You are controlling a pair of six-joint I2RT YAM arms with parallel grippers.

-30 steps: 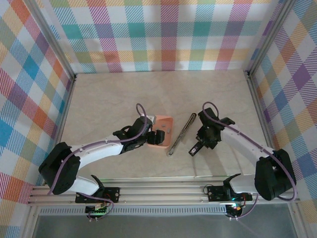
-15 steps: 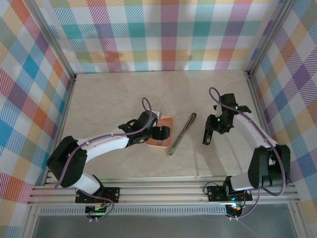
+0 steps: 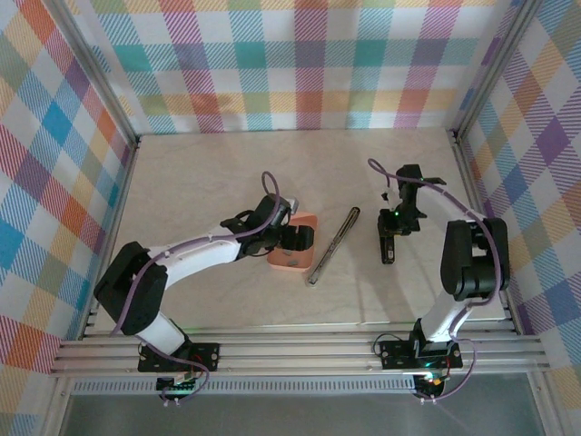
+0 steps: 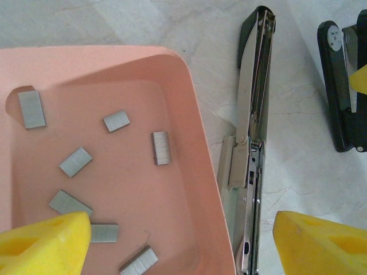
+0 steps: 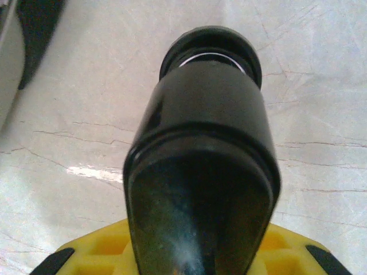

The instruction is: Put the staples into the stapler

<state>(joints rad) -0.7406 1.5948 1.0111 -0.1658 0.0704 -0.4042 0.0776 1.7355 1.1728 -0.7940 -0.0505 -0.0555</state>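
Found the staples (image 4: 161,148) loose in the pink tray (image 4: 189,86): seven short grey strips in the left wrist view, scattered with no common heading, two lying roughly 12 to 6, one 3 to 9, others slanted toward 2 or 10 o'clock. Could make out only a couple of them from above, very small there. Saw the tray just beside the stapler (image 3: 332,247), at its 9 o'clock. Saw the stapler opened out flat on the table (image 3: 200,182), long axis running 7 to 1 o'clock, black tip at the 1 o'clock end, metal channel facing up, its near end cut off by the bottom edge of the left wrist view. Noted the left gripper (image 4: 182,229) over the tray, spread wide and holding nothing, one yellow pad hiding part of a strip. Noted the right gripper (image 5: 195,252) at 3 o'clock of the stapler, clamped on a black stapler piece (image 3: 388,247) lying roughly 12 to 6. Could not tell whether that piece touched the table, nor, from the blurred close-up, which part it was.
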